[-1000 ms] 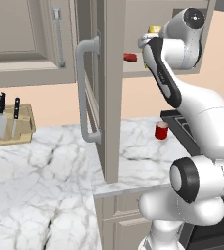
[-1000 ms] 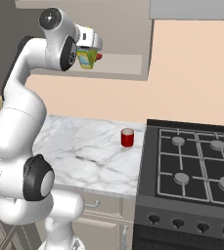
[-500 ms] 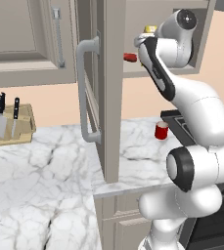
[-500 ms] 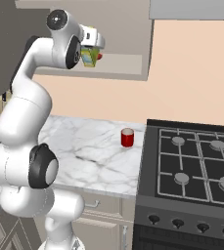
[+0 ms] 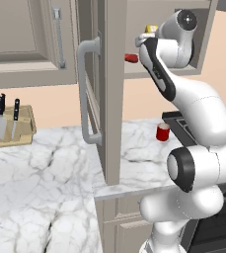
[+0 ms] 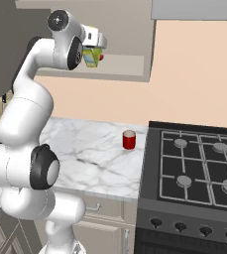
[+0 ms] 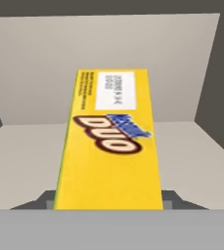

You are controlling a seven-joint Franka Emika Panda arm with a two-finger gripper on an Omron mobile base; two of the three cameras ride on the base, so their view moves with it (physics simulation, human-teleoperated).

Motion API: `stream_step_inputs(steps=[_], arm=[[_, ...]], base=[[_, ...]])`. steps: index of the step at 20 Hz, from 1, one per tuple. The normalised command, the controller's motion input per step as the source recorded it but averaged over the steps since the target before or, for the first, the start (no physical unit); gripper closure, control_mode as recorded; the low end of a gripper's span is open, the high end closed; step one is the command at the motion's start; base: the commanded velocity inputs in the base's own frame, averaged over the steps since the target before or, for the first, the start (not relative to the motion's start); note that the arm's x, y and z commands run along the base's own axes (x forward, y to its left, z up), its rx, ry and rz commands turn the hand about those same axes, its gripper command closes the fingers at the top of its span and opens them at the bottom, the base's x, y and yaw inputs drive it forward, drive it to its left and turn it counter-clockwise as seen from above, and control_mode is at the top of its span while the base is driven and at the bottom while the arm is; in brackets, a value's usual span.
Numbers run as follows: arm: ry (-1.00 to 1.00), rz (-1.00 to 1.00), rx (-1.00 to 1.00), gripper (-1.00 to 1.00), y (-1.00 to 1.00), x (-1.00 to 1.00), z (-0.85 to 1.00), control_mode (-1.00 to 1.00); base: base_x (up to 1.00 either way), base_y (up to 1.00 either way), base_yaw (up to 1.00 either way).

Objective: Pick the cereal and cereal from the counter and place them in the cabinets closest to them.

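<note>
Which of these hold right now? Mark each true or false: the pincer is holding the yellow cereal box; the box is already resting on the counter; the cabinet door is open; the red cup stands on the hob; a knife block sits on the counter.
1. The pincer holds the yellow cereal box. True.
2. The box rests on the counter. False: it is held up at the cabinet opening, above its inner shelf.
3. The cabinet door is open. True.
4. The red cup stands on the hob. False: it stands on the marble counter, beside the hob.
5. A knife block sits on the counter. True.
</note>
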Motion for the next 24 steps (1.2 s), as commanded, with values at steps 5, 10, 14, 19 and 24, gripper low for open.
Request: stream_step_inputs(steps=[5,10,14,19,24], arm=[[0.00,0.00,0.00,-1.00,-0.01,0.00,0.00,-1.00],[0.00,0.00,0.00,-1.00,-0.04,0.00,0.00,-1.00],[-0.03,0.00,0.00,-1.00,-0.16,-0.40,0.00,-1.00],[-0.07,0.00,0.01,-1.00,-0.27,-0.80,0.00,-1.00],[-0.09,0.02,0.00,-1.00,-0.22,-0.99,-0.06,-1.00]], base=[[0.00,0.00,0.00],[0.00,0.00,0.00],[0.00,0.00,0.00],[0.00,0.00,0.00],[0.00,0.00,0.00]])
